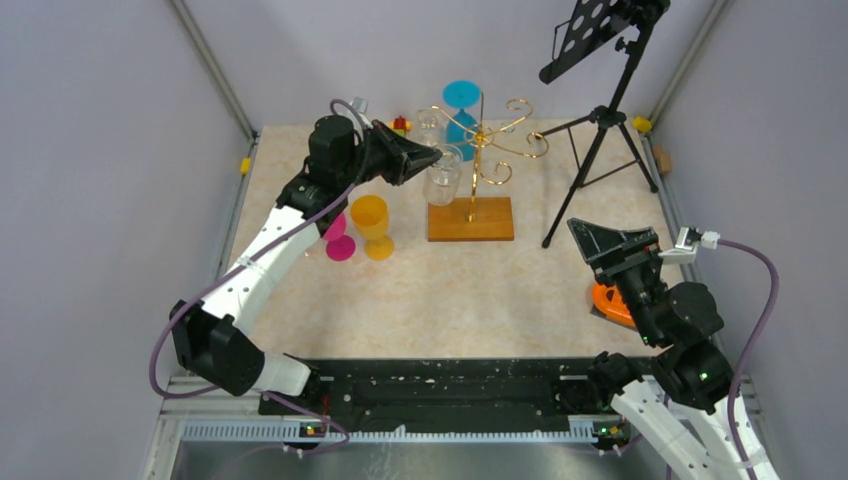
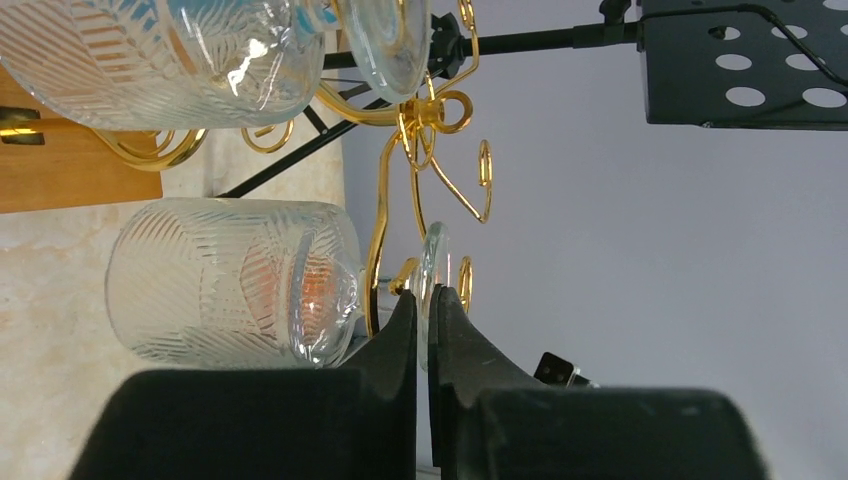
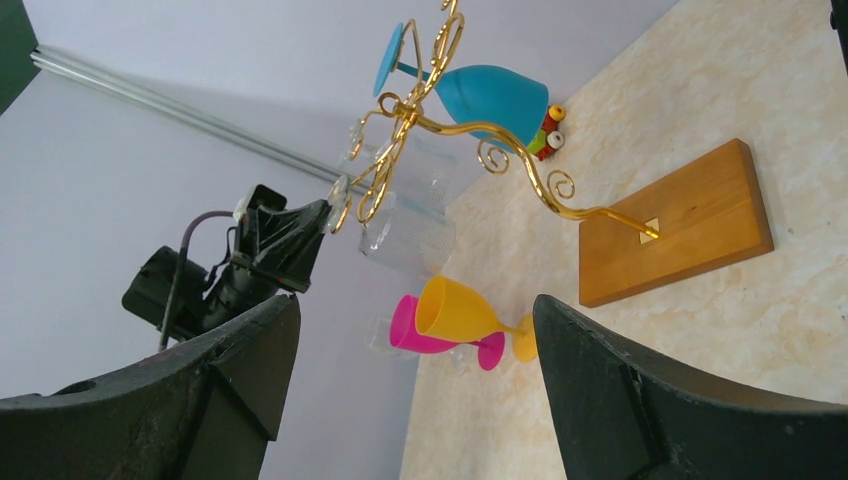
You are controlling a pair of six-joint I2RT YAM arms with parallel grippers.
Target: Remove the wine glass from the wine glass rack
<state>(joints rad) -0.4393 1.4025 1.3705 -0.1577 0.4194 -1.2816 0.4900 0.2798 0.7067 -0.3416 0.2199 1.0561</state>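
— Where is the wine glass found?
— The wine glass (image 2: 235,280) is hung bowl-down from a scroll arm of the wine glass rack (image 1: 480,150). The rim of its foot is pinched between the almost-closed fingers of the left gripper (image 2: 422,295).
— What room is seen around it?
— A second clear glass (image 2: 160,50) is hung just beside it. Bare table (image 1: 450,290) lies below, between the rack's wooden base (image 1: 470,218) and the yellow glass (image 1: 372,222). The right gripper (image 1: 600,238) is spread wide, holding nothing, near the right edge, well apart.

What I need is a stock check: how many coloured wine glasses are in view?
3. A blue glass hangs on the wine glass rack; a yellow glass and a pink glass stand on the table left of its base. More may be hidden.
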